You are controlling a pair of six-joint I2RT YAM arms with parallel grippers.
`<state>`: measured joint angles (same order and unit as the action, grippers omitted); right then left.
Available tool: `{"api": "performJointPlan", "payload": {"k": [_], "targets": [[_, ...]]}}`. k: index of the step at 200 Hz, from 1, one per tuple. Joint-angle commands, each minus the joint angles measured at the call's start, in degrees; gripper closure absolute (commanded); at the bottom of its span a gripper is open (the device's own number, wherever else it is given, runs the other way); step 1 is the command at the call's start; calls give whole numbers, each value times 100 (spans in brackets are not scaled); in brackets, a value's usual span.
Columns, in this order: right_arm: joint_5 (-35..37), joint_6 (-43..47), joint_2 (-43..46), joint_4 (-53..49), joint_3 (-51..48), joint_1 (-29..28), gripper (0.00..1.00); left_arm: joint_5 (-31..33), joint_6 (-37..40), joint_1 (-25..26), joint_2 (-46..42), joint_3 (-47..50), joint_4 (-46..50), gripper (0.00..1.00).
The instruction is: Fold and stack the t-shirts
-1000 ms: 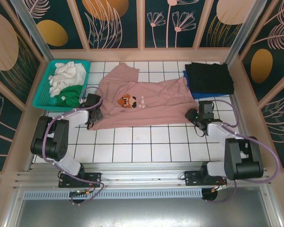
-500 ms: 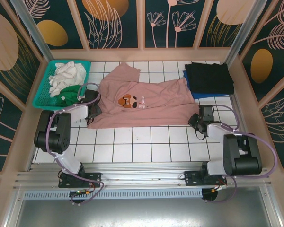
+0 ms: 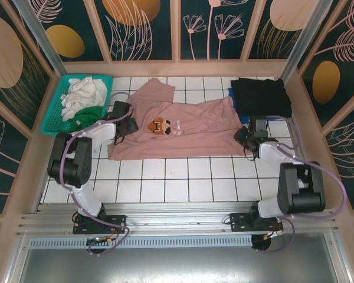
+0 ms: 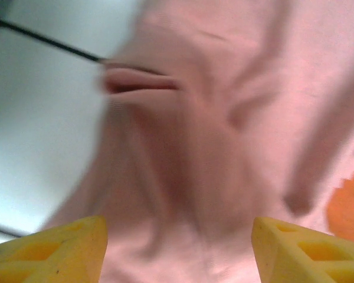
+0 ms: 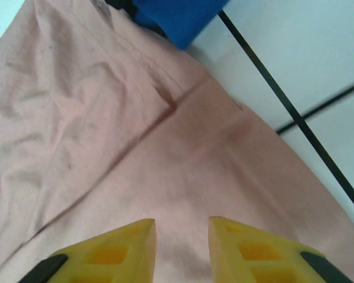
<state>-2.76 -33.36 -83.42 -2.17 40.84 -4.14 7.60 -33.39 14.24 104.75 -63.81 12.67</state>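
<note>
Operator: Where does the dusty-pink cloth t-shirt [image 3: 183, 132] lie?

Technician: It lies spread flat on the white tiled bench [image 3: 189, 177], mid-scene, with its long axis running left to right.

Operator: What are the pincer states?

Technician: The left pincer [image 4: 177, 242] is over the shirt's left edge, fingers wide apart, holding nothing. The right pincer [image 5: 182, 244] is over the right edge, fingers narrowly apart, gripping nothing. Each arm is nearest its own end of the shirt.

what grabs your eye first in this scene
The dusty-pink t-shirt with a pixel print, spread across the middle of the table, with the left gripper and right gripper at its ends. Back left sits a teal basket of white cloth and green cloth; back right, a folded black t-shirt on a blue one.
</note>
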Motion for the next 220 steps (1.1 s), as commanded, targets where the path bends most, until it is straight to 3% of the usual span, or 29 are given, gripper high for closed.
{"api": "performJointPlan", "payload": {"k": [1, 39, 79, 132, 172, 192, 220], "targets": [[153, 217, -599, 30, 352, 35, 67, -234, 260, 90, 375, -403, 220, 34], [321, 260, -1248, -13, 602, 48, 67, -48, 306, 95, 910, -881, 518, 42], [338, 244, -1130, 76, 304, 89, 68, -142, 360, 96, 976, -1186, 692, 68], [522, 243, -868, -54, 59, 73, 68, -4, 452, 95, 917, -1638, 1030, 74], [493, 251, -478, -46, -202, -27, 67, -69, 426, 92, 1315, -2185, 1250, 86], [494, 297, -261, -7, -349, -217, 66, -33, 411, 96, 1594, -2628, 1442, 100], [687, 173, 34, -219, -511, -607, 66, -249, 423, 95, 2047, -3340, 1611, 100]]}}
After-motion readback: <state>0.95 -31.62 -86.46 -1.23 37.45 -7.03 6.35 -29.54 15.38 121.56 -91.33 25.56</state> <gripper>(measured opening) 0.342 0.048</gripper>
